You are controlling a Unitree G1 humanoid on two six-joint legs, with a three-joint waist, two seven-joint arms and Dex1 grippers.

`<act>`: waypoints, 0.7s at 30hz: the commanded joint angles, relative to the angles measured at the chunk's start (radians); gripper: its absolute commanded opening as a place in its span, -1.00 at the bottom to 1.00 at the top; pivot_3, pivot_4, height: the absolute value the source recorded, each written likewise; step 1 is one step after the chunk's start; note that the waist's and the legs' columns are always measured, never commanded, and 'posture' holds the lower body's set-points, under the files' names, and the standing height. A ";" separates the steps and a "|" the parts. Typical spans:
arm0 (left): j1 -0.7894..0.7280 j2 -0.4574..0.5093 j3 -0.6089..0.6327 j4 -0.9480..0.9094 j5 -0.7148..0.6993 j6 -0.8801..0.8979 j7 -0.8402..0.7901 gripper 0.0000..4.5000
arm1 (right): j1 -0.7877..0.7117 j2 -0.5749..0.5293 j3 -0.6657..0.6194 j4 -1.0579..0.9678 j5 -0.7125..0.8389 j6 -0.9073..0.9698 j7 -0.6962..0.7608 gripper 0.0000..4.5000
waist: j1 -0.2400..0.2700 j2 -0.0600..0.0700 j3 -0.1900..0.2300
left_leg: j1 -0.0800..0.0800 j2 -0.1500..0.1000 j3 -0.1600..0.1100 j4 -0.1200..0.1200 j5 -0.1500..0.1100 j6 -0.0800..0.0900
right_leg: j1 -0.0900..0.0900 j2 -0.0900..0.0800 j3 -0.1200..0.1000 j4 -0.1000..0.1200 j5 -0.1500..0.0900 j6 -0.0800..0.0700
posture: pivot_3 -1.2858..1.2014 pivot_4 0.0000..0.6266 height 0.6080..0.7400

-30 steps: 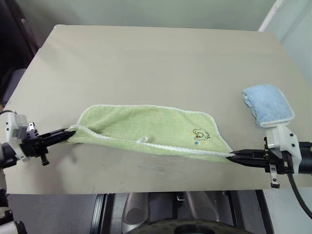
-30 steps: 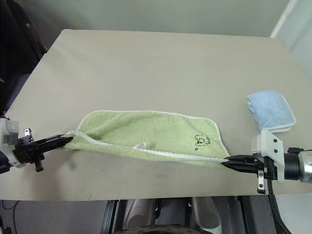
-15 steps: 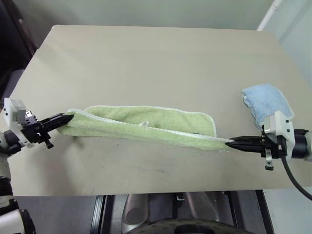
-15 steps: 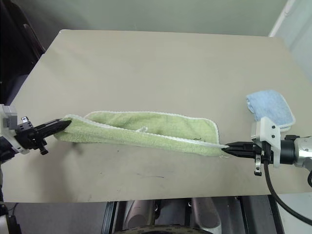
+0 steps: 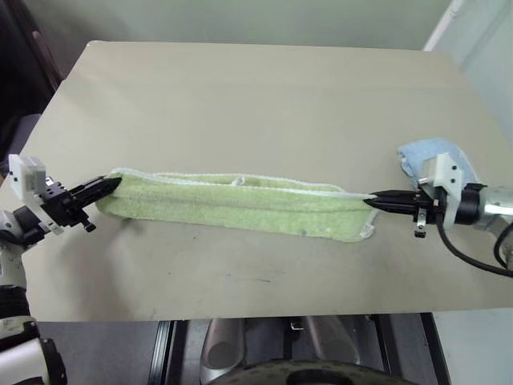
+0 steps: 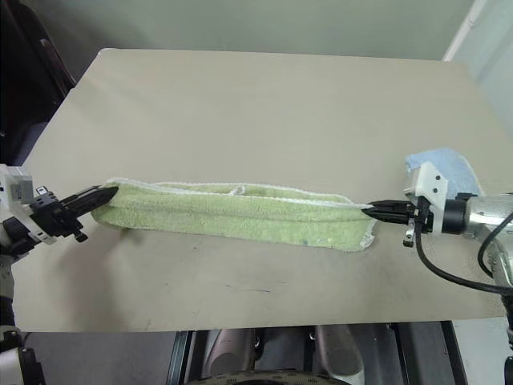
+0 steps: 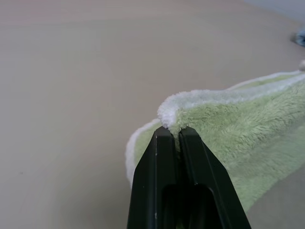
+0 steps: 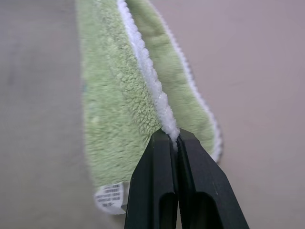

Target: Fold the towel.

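Light green terry cloth — the towel — is lying stretched in a long narrow band across the lower middle of the frame on the beige worktop, its near layer doubled over the far one. The left gripper, at the lower left, is pinching the towel's left end with its fingers closed on the white edging. The right gripper, at the right, is clamping the opposite end the same way — a small white label hanging beside it. A light blue towel is sitting just behind the right gripper.
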State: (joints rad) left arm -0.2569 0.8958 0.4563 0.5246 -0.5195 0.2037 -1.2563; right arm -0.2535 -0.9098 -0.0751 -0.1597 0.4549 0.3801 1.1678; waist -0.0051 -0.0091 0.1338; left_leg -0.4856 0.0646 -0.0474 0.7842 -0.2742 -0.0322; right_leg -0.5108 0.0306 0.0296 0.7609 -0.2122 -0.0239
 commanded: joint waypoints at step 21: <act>-0.177 -0.064 -0.083 0.221 0.122 -0.189 0.109 -1.00 | -0.178 0.200 0.095 0.308 -0.251 -0.262 -0.167 -1.00 | 0.003 0.000 0.000 | 0.001 0.001 0.001 0.000 0.001 0.001 | 0.000 0.000 0.000 0.000 0.002 -0.002 | 0.03 -0.52 0.36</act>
State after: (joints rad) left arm -0.4126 0.8283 0.3682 0.7335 -0.4052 0.0446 -1.1624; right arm -0.4097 -0.7124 0.0271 0.1368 0.2188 0.1427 1.0212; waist -0.0020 -0.0090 0.1339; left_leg -0.4847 0.0655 -0.0463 0.7841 -0.2736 -0.0316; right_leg -0.5107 0.0305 0.0296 0.7608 -0.2104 -0.0255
